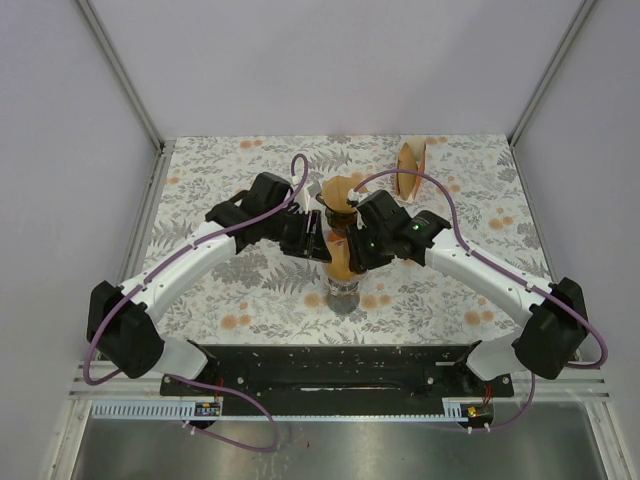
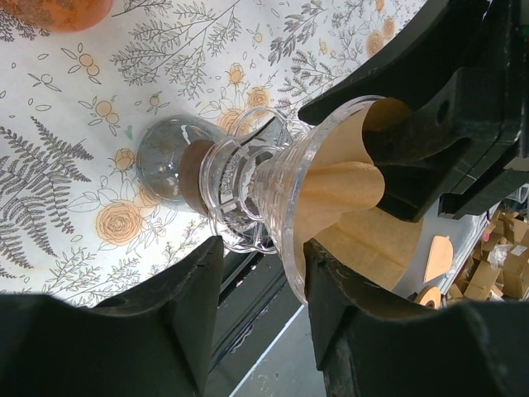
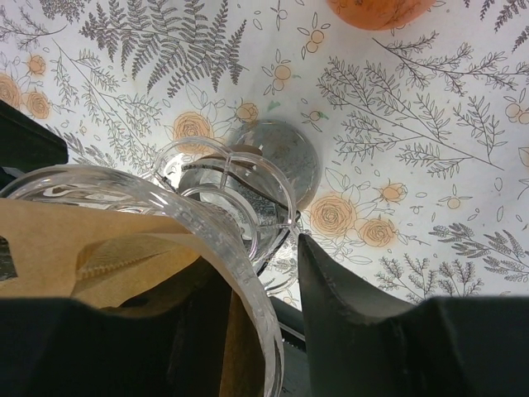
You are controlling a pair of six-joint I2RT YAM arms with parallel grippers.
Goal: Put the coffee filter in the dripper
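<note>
A clear glass dripper (image 2: 277,186) sits on a glass carafe (image 2: 164,157) at mid-table (image 1: 342,292). A brown paper coffee filter (image 2: 351,194) lies inside the dripper's cone, its edge sticking out past the rim; it also shows in the top view (image 1: 342,262). My right gripper (image 3: 256,265) is open and straddles the dripper's rim (image 3: 202,223), with one finger inside against the filter (image 3: 91,248) and the other finger (image 3: 347,314) outside. My left gripper (image 2: 264,248) is open around the dripper's rim.
A stack of brown filters (image 1: 410,160) stands at the back right of the floral tablecloth. An orange-brown round object (image 1: 340,190) sits just behind the carafe. Both arms crowd the table's middle. The black base rail (image 1: 340,365) runs along the near edge.
</note>
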